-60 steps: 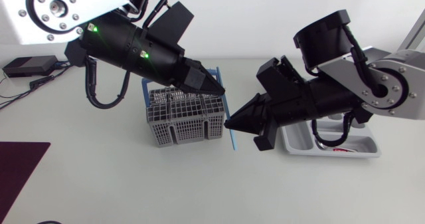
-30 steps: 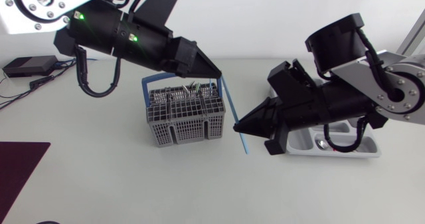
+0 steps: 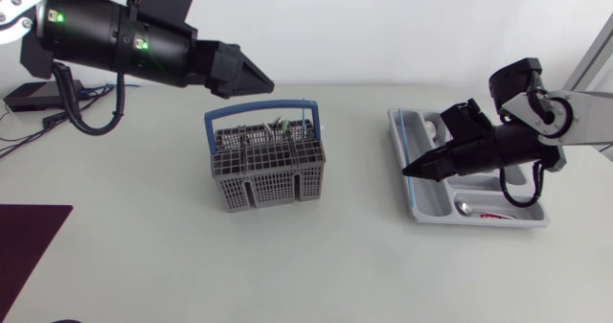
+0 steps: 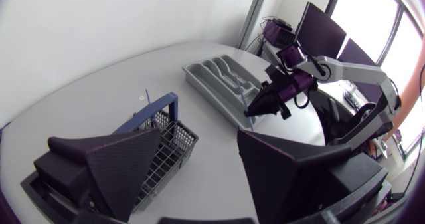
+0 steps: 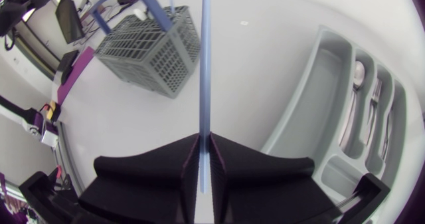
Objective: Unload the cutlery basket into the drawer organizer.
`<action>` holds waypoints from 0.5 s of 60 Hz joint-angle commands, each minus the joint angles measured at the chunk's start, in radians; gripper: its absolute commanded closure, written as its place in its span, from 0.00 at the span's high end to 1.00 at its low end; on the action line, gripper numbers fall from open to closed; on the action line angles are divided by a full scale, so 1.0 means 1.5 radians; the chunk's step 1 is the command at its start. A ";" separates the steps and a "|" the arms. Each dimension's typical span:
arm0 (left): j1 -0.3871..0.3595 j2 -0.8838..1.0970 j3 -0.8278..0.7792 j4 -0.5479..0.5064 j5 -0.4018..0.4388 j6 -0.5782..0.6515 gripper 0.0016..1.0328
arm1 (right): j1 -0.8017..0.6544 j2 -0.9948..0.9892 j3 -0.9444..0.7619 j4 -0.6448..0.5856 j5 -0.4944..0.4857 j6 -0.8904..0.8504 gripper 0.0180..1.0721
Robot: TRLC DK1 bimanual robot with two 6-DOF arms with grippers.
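White worktop below a plain pale wall.

From above: grey cutlery basket near the middle, blue handle arched over it and utensils standing inside. Drawer organizer well apart, toward the right arm's side. Left hand raised beyond the basket, touching nothing. Right hand low over the organizer's long compartment nearest the basket, carrying a thin blue stick that lies roughly along that compartment; cannot tell whether resting in it or just above. Spoon already in a neighbouring compartment.

From the left wrist: left hand spread wide, nothing between its fingers. Basket just ahead and below. Farther off, organizer with the right hand over it.

From the right wrist: right hand closed tight, both fingers pressed on the stick from either side about a third of the way from one end, most of its length jutting ahead. Organizer beside the hand, basket beyond.

Grip detail plain only from the right wrist; left fingers' spread only from the left wrist; overall layout only from above.

Handling, as a judgement: stick probably light, stiff and smooth, so prone to swivel when pinched off its middle. Better taken nearer mid-length and lowered flat before letting go.
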 commanded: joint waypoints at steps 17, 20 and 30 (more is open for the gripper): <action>0.003 -0.073 -0.113 0.004 -0.054 0.078 0.94 | -0.039 0.177 0.126 0.047 0.140 0.119 0.06; 0.003 -0.080 -0.126 0.004 -0.061 0.085 0.94 | -0.041 0.196 0.137 0.052 0.161 0.125 0.06; 0.004 -0.105 -0.164 0.005 -0.069 0.107 0.94 | -0.054 0.254 0.174 0.049 0.187 0.144 0.07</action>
